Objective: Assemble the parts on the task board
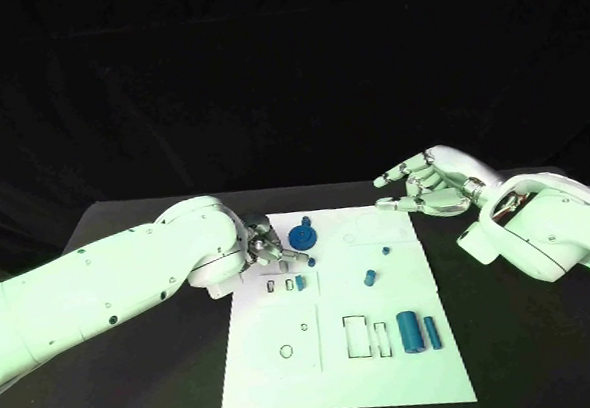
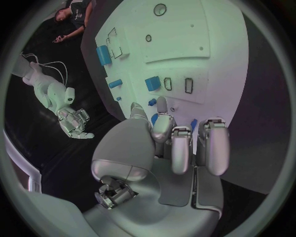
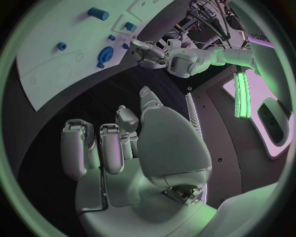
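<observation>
White task board [image 1: 403, 372] lies flat mid-table, small blue parts [image 1: 415, 332] scattered across it.

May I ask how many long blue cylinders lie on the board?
2, side by side at the board's near right: thicker cylinder, thinner cylinder. The left hand may hide others.

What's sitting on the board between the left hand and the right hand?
In the head view, between the left hand and right hand lies the blue gear on the task board, plus small blue pieces beside it.
</observation>
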Available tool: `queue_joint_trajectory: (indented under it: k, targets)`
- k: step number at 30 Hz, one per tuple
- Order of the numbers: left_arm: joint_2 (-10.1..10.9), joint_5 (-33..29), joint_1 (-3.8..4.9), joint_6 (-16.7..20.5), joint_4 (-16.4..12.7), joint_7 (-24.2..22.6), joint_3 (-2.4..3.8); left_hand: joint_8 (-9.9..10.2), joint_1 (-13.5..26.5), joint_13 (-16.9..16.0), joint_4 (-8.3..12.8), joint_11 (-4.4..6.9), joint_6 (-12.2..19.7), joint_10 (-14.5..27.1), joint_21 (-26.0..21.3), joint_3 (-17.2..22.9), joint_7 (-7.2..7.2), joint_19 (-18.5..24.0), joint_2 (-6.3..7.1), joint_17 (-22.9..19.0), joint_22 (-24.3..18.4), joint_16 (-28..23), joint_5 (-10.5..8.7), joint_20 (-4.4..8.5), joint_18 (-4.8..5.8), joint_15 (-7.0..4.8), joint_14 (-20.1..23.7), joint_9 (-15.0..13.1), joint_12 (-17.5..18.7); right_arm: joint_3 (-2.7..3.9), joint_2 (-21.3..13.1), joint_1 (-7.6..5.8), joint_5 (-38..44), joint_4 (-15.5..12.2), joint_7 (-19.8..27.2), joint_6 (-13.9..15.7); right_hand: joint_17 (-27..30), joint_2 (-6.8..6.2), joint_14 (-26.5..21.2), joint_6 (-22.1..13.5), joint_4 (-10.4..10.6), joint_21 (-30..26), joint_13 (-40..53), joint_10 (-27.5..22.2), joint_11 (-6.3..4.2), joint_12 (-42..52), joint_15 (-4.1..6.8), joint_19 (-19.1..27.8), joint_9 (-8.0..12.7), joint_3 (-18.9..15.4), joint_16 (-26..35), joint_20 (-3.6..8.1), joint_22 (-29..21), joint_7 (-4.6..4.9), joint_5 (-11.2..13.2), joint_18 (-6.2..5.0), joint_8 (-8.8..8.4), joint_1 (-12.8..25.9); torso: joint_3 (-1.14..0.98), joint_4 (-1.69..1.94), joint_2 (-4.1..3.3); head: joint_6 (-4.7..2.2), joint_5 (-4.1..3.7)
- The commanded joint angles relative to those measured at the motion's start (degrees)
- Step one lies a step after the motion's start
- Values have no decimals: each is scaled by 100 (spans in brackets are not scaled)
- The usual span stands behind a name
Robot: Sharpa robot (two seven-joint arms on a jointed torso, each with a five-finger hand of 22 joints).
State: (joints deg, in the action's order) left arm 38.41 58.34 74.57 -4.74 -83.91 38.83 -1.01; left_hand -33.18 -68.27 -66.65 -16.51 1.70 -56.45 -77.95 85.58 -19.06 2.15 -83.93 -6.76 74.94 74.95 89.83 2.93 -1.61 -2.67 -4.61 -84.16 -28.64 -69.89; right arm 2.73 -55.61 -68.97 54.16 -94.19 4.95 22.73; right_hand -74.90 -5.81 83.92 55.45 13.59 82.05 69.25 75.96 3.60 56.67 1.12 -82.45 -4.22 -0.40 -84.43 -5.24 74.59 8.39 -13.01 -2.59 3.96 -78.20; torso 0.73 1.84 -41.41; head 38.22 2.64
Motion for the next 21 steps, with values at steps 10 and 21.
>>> queue_joint_trajectory:
  k: [10, 21]
  targets:
    - [-275, 388, 29, -960, 251, 547, -21, -111, 31, -58, -16, -3, 121, -39, 97, -125, 17, -353, 19, 1506, 855, 17, -20, 39, 132, -40, -584, -158, -63, -8, -2, 0, 45, 18, -129, -91, -647, 35, 398, 50, 1, -35, -24, -7, -43, -43, -1, 31, -11, -42, 26, 27, -18, -18, -69, -81, 32, 0, 14, 8, 2, 59, 14]
    - [-389, 403, 26, -966, 297, 550, -42, -170, -1, -106, 0, 4, 138, -66, 128, -109, 6, -375, -33, 1506, 914, 17, -15, 40, 144, -44, -584, -244, -104, -11, 31, 3, 48, 46, -142, -107, -643, 46, 398, 58, 3, -40, -41, -9, -48, -52, 4, 30, -12, -61, 32, 32, -23, -23, -125, -82, 31, -7, 16, 26, 4, 93, 2]
